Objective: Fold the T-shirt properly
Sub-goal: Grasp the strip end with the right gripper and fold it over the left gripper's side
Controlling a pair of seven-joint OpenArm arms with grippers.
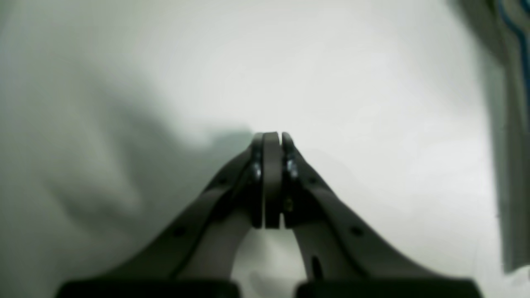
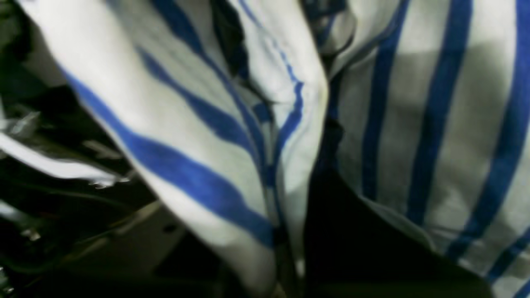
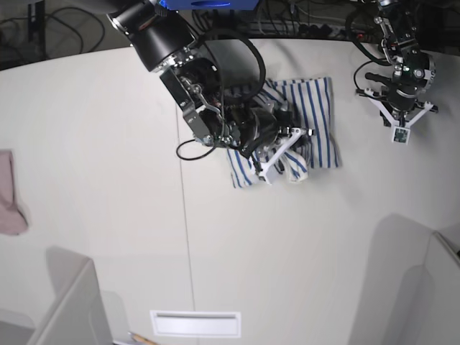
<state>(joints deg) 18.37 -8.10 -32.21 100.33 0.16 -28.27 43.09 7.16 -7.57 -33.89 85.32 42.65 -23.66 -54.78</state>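
The T-shirt (image 3: 302, 118) lies bunched at the table's (image 3: 287, 244) one o'clock, its striped cloth pinched in the right gripper (image 3: 277, 159). The left gripper (image 1: 272, 138) is closed empty, at two o'clock. The fold should be drawn slowly, edges aligned.

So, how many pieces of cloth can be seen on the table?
2. The white blue-striped T-shirt lies bunched at the far middle of the white table, under the right end effector. The small pinkish cloth lies at the base view's left edge, partly cut off.
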